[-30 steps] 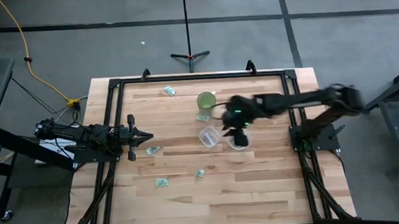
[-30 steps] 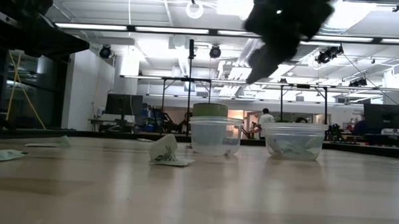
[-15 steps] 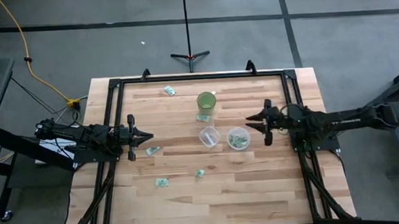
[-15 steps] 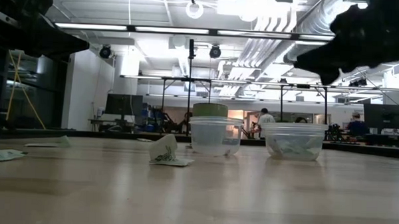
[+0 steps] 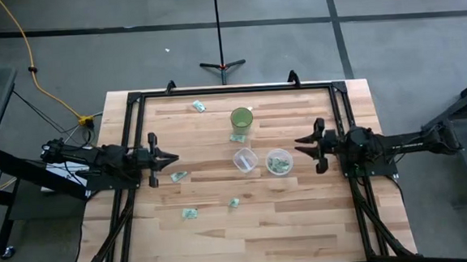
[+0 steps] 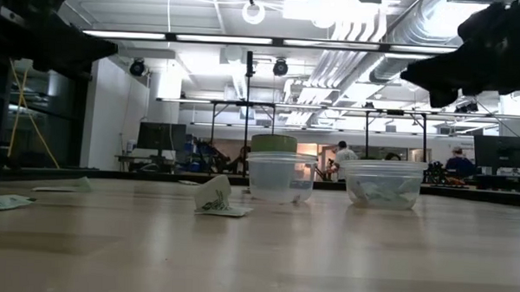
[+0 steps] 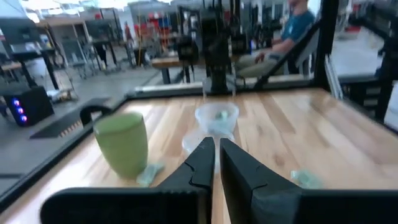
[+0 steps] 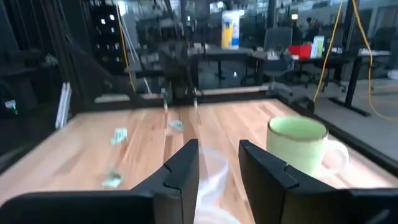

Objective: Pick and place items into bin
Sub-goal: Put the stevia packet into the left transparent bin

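Several small pale green-and-white packets lie flat on the wooden table: one at the far side (image 5: 199,106), one beside the green cup (image 5: 238,136), one just ahead of my left gripper (image 5: 178,176), and two toward the near side (image 5: 191,213) (image 5: 234,202). More packets lie in the right clear bin (image 5: 278,161) (image 6: 383,183). The left clear bin (image 5: 244,159) stands beside it. My left gripper (image 5: 173,159) (image 7: 216,158) is shut and empty at the table's left side. My right gripper (image 5: 301,149) (image 8: 217,163) is open and empty, level, to the right of the bins.
A green cup (image 5: 242,117) (image 8: 298,146) stands beyond the bins toward the far edge. A black frame (image 5: 231,90) runs around the table top. In the low view a crumpled packet (image 6: 215,199) lies in front of the bins. People show in the room behind.
My right gripper has drawn back from above the right bin toward the table's right edge, and has turned from pointing down to lying level. The bins and packets have stayed where they were.
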You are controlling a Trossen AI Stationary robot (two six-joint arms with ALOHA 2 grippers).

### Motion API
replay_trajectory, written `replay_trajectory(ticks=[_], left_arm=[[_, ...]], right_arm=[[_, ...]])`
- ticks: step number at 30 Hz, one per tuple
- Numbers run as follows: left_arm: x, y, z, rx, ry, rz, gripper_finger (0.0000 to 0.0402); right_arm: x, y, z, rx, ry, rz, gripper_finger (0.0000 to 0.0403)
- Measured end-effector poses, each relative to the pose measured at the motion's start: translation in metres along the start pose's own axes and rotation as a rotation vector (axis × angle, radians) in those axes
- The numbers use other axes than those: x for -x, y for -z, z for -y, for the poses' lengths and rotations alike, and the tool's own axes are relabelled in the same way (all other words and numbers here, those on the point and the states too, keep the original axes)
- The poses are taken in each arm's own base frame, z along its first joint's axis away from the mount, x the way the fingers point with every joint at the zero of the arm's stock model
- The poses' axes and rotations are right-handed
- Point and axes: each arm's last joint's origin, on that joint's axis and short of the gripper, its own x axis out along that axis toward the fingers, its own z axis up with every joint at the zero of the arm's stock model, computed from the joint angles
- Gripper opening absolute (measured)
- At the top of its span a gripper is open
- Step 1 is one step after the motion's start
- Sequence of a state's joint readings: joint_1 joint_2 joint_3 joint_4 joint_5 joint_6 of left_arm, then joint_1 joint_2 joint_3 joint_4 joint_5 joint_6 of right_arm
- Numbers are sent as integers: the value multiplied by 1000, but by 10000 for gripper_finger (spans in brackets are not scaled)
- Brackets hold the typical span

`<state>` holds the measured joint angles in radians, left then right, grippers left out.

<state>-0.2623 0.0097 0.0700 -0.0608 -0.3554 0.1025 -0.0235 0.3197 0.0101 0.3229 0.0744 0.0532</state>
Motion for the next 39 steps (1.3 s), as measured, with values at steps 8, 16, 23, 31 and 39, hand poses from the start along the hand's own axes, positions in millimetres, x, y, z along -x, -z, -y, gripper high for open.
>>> replay_trajectory(ticks=[8,16,23,31,39], left_arm=[[-4,-13,-1,68,-35,109,216],[-24,-17,13,106,191,92,297],[-56,-16,29,145,323,-102,261],[-107,-12,53,179,477,-268,233],[-156,-6,73,167,497,-384,241]], right_arm=[[0,6,2,-9,57,-62,106],[0,8,3,-5,109,-81,106],[1,9,4,-37,133,-86,106],[1,13,4,-36,136,-125,106],[2,17,5,-35,139,-171,106]])
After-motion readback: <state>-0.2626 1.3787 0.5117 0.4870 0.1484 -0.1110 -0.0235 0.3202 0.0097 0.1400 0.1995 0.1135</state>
